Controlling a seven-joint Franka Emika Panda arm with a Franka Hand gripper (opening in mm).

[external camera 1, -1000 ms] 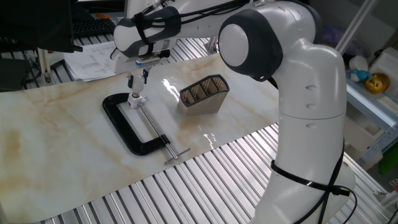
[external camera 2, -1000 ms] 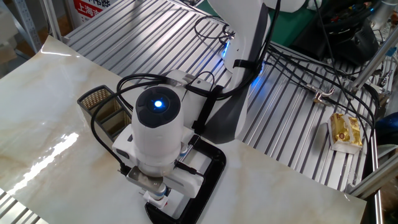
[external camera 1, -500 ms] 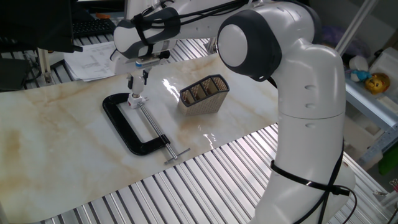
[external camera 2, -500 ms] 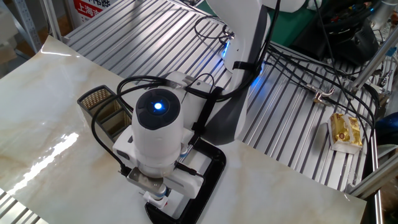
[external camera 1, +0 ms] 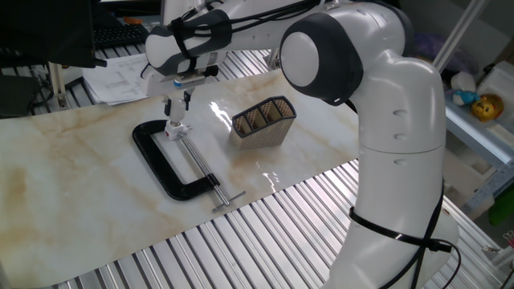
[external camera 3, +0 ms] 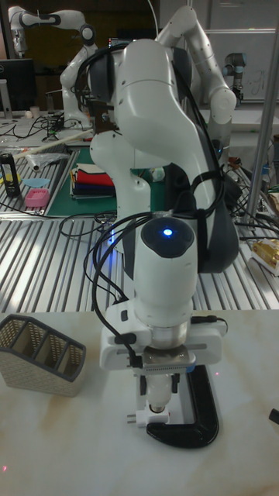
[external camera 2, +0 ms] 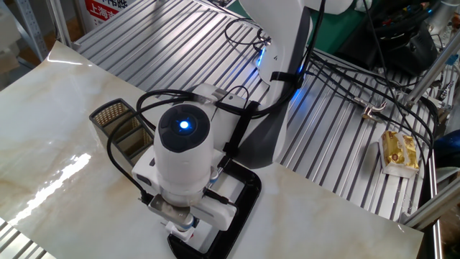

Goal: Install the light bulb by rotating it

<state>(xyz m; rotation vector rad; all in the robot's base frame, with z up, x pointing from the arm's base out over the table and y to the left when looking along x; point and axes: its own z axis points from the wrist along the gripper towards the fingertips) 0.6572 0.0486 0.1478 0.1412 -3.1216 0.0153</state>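
The light bulb [external camera 3: 159, 401] is a small white globe standing upright in a white socket [external camera 3: 149, 419]. The socket is held at the jaw of a black C-clamp [external camera 1: 165, 160] that lies flat on the marble table. My gripper [external camera 3: 159, 397] points straight down over it, with a finger on each side of the bulb and shut on it. In one fixed view the gripper [external camera 1: 177, 107] hangs just above the white bulb and socket [external camera 1: 175, 127]. In the other fixed view the wrist hides most of the gripper [external camera 2: 184, 224] and the bulb.
A grey mesh basket [external camera 1: 263, 121] with dividers stands on the table right of the clamp. The clamp's screw handle [external camera 1: 228, 199] reaches toward the table's front edge. Slatted metal benches surround the marble top, and cables trail behind the arm's base [external camera 2: 338, 79].
The wrist has shifted very slightly in the other fixed view. The bulb, socket and clamp stay where they were.
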